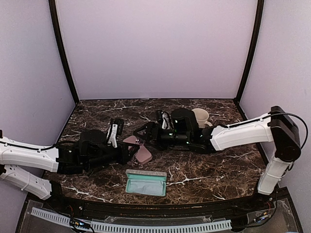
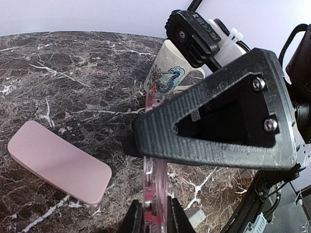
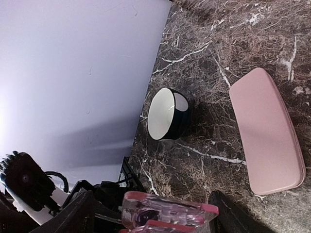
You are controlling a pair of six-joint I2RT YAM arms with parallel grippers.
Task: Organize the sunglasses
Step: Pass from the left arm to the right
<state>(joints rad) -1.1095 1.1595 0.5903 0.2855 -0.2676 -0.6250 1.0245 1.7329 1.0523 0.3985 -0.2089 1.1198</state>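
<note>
Dark marble table (image 1: 218,170) is carrying everything. L arm (image 1: 29,158) is reaching in from the left and R arm (image 1: 243,133) from the right, w/ both wrists meeting above the table's ctr.

Open mint-green case (image 1: 146,182) is lying flat near the front edge. Closed pink case (image 1: 144,155) is lying flat just behind it, close by the meeting grippers. White mug (image 1: 200,116) w/ a seahorse print is standing upright toward the back, beside the R arm's wrist. Black cup (image 3: 167,114) w/ a white inside is sitting upright on the L side, behind the L wrist.

Red-pink sunglasses (image 3: 167,216) are sitting btwn the two grippers, above the pink case, held up in the L gripper (image 2: 154,206). That gripper is pinching the frame edge-on, w/ its fingers narrow and clamped on the plastic. R gripper (image 3: 154,204) is standing w/ fingers wide, one on each side of the same frame. Can't tell whether either pad is touching it.
</note>
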